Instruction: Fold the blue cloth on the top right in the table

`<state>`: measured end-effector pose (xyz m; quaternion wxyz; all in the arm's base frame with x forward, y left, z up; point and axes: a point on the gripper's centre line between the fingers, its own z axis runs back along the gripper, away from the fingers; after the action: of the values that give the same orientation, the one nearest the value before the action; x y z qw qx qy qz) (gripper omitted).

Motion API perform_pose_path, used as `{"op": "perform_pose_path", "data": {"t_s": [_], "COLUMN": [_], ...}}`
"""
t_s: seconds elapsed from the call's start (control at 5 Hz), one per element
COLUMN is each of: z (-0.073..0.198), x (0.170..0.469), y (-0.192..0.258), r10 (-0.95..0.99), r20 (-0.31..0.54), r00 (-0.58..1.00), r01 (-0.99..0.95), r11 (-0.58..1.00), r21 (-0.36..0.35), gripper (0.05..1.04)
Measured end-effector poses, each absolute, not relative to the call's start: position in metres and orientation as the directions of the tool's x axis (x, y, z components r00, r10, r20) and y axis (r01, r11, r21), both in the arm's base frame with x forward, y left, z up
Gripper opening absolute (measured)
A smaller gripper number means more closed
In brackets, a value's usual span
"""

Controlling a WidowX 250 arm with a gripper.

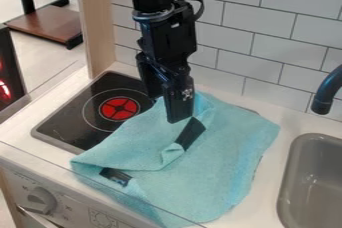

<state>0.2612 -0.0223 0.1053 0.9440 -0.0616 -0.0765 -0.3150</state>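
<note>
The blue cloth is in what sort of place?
Probably a toy kitchen: there is a black stove top with a red burner, a grey sink and a dark, curved tap.

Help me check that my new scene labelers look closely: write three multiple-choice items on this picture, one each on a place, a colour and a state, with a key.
1. In the picture, where is the gray sink basin relative to the blue cloth?
A) To its left
B) To its right
C) Underneath it

2. What colour is the disc in the middle of the ring on the black cooktop?
A) Red
B) Green
C) Yellow

3. How does the cloth lie?
A) Smooth and flat all over
B) Rolled into a tight tube
C) Spread out but rumpled, with creases and turned-over edges

Key:
1: B, since the basin is at the picture's right edge, beyond the cloth.
2: A, since the disc shows bright red against the dark surface.
3: C, since creases and a turned-over flap show on its left part.
</note>
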Motion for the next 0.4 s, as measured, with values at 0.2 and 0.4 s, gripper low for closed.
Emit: {"op": "perform_pose_path", "data": {"t_s": [0.2, 0.4], "z": [0.1, 0.082], "x": [0.259, 0.274], "y": [-0.023, -0.02], "r10": [-0.58, -0.47], "r20": [0.166, 0.132], "r00": [0.798, 0.873], "r01": [0.597, 0.483], "r11": [0.798, 0.871], "r21": [-0.083, -0.094], "gripper": [0.999, 0.999]}}
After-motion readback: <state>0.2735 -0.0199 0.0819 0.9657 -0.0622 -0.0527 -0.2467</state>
